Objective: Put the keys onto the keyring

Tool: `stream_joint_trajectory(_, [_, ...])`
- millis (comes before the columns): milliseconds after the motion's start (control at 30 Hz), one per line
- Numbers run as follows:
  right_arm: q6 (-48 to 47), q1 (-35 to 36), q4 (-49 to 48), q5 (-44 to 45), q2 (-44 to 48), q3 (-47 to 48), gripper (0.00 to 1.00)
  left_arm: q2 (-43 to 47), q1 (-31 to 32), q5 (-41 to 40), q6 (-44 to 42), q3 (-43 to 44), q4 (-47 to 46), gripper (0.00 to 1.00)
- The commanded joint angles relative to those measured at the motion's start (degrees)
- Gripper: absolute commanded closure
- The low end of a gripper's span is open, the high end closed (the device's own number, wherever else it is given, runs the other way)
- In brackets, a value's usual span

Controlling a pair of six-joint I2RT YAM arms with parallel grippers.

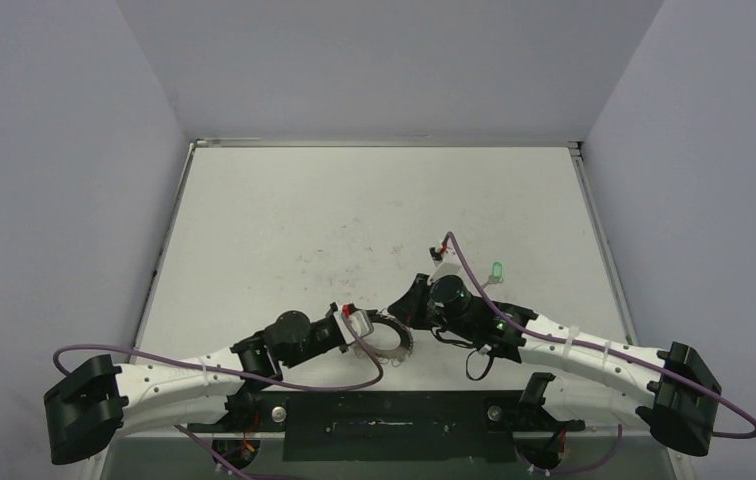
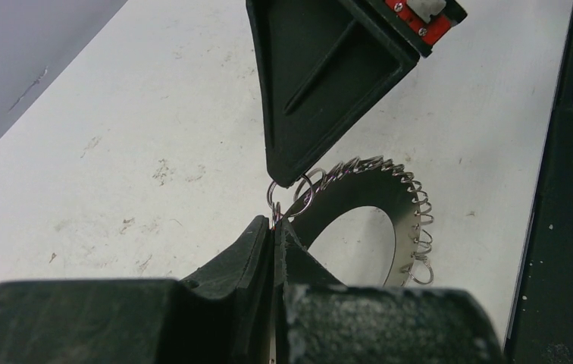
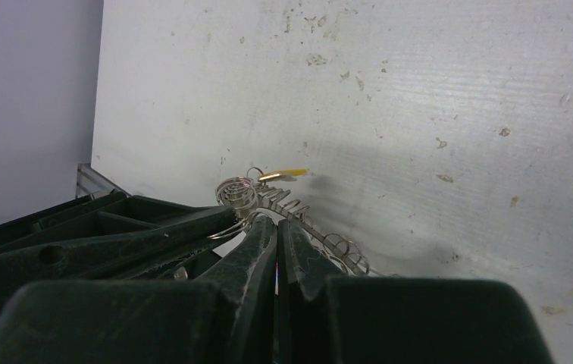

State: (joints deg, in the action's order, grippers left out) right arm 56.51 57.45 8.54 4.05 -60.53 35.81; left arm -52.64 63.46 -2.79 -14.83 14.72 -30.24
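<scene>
Scuffed white table [image 1: 354, 200] between pale walls, left gripper [image 2: 276, 227] closed tight on a wire loop of the keyring [image 2: 389, 201], right gripper [image 3: 277, 227] also closed at the fringe, perhaps pinching a loop, yellow key [image 3: 283, 175] just beyond those loops, green key [image 1: 497, 270] lying well apart.
</scene>
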Motion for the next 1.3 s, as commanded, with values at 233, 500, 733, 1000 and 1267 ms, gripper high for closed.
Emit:
stream_joint_trajectory(233, [11.74, -5.81, 1.21, 0.40, 0.53, -5.26, 1.00, 4.72, 0.05, -2.51, 0.59, -2.75, -2.61, 1.00])
stream_joint_trajectory(500, [8.44, -9.87, -1.73, -3.61, 2.11, -6.84, 0.78, 7.67, 0.05, -1.59, -0.20, -3.36, -0.66, 1.00])
stream_joint_trajectory(733, [0.52, -10.51, -1.45, -5.54, 2.80, -4.70, 0.56, 8.76, 0.00, -1.44, -0.11, -3.73, 0.48, 1.00])
stream_joint_trajectory(1000, [-17.99, -10.52, -6.82, -17.58, 1.88, 0.43, 0.40, 10.07, 0.00, 2.69, -1.96, -3.64, 2.10, 1.00])
stream_joint_trajectory(1267, [-34.92, -8.93, 1.82, -35.54, -7.02, 10.87, 0.39, 12.77, 0.00, 7.79, -3.34, -4.34, 4.18, 1.00])
